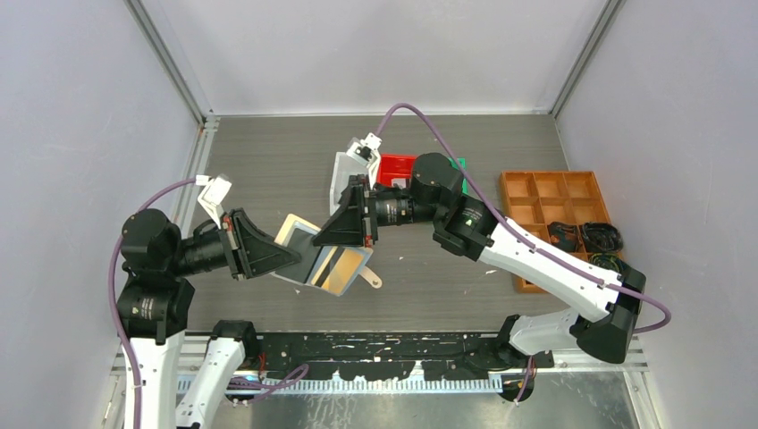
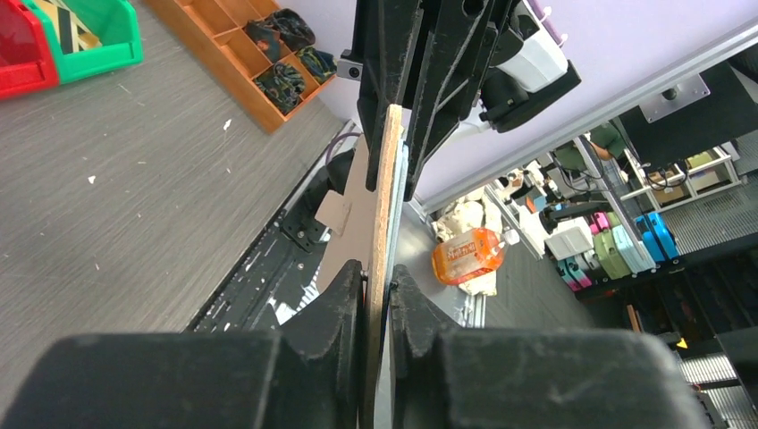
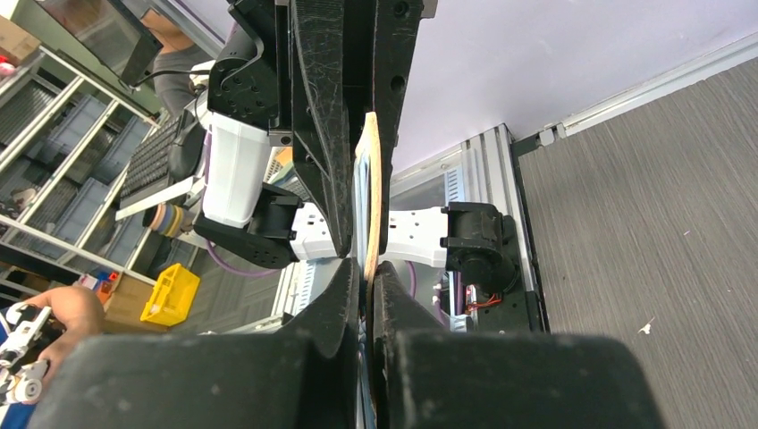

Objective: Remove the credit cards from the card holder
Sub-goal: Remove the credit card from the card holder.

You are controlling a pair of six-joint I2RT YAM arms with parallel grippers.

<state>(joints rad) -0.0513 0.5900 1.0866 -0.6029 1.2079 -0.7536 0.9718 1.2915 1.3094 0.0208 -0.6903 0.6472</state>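
Both arms hold the card holder [image 1: 326, 264] open in the air over the middle of the table [image 1: 268, 161], nearer its front edge than its back. The left gripper [image 1: 288, 255] is pinched on the holder's left edge. The right gripper [image 1: 355, 234] is pressed together on the opposite, upper-right edge, so the wallet hangs stretched between them. In each wrist view the thin tan edge runs straight from one pair of jaws to the other. Whether the right pads also catch a card between them cannot be told.

The step in hand looks like a change of grip: the left has just taken hold, and the right is about to let go. A gold credit card with a black stripe can be told apart from the shiny clear sleeves, and none can be seen drawn out. The next move likely calls for the left grip to hold firm while the right opens and lets go, without dragging the whole holder along.
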